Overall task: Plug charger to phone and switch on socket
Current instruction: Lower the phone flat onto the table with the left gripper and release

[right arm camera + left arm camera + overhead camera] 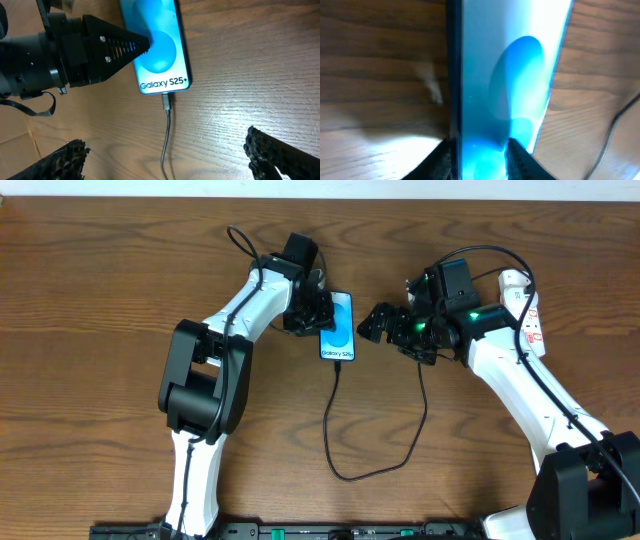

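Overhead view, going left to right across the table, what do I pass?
left end effector → phone → right end effector → socket. The charger cable spans several of these, so it is left out.

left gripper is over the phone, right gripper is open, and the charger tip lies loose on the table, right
No: the charger tip sits plugged into the phone at its bottom edge, as the right wrist view shows. The left gripper is over the phone and the right gripper is open.
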